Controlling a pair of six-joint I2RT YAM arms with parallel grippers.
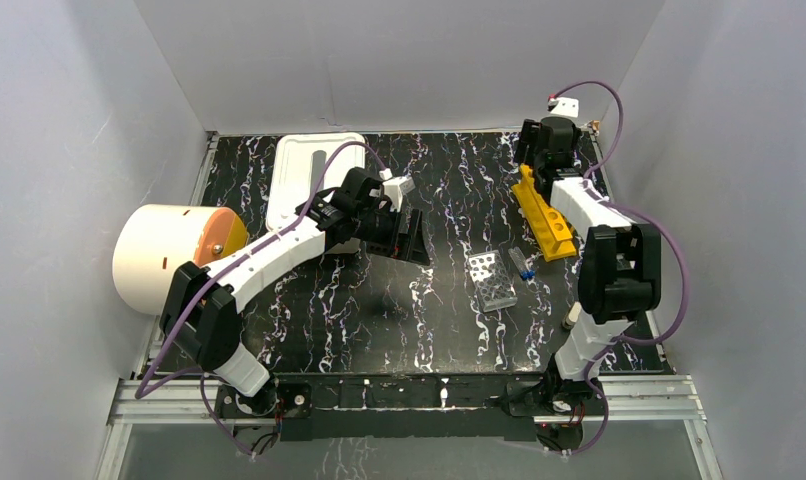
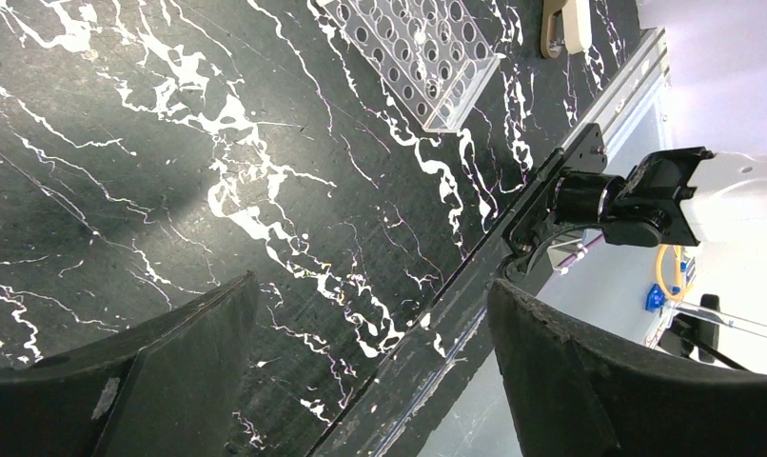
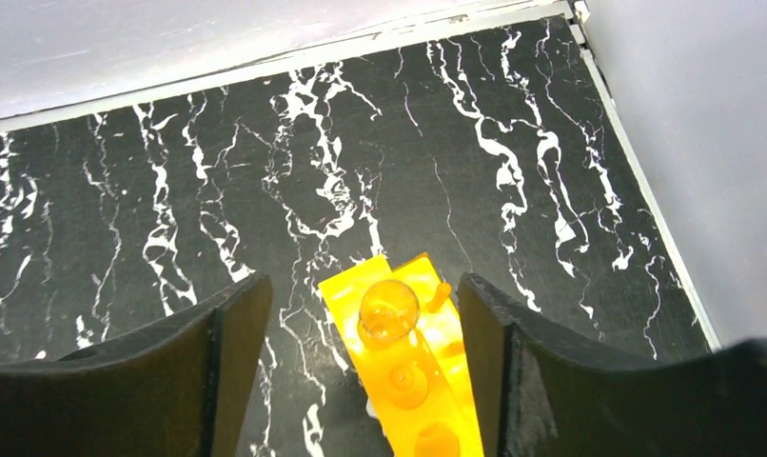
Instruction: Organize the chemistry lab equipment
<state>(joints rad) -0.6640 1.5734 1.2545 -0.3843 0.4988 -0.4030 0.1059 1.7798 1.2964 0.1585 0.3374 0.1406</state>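
Observation:
The yellow holed tube rack [image 1: 545,218] lies at the back right. In the right wrist view the rack [image 3: 427,400] sits between the fingers of my right gripper [image 3: 361,281], which is open just above it. A clear glass tube [image 3: 389,309] stands in the rack's far hole. In the top view the right gripper [image 1: 531,165] hovers over the rack's far end. The silver perforated rack [image 1: 492,280] lies mid-table, with a blue-capped vial [image 1: 522,263] beside it. My left gripper [image 1: 411,245] is open and empty above the table, left of that rack [image 2: 418,48]. Beaker and tongs are out of view.
A white tray [image 1: 314,180] lies at the back left, partly under the left arm. The big cream cylinder [image 1: 169,255] lies on its side at the left edge. A small beige item [image 1: 571,318] rests near the right arm's elbow. Grey walls enclose the table.

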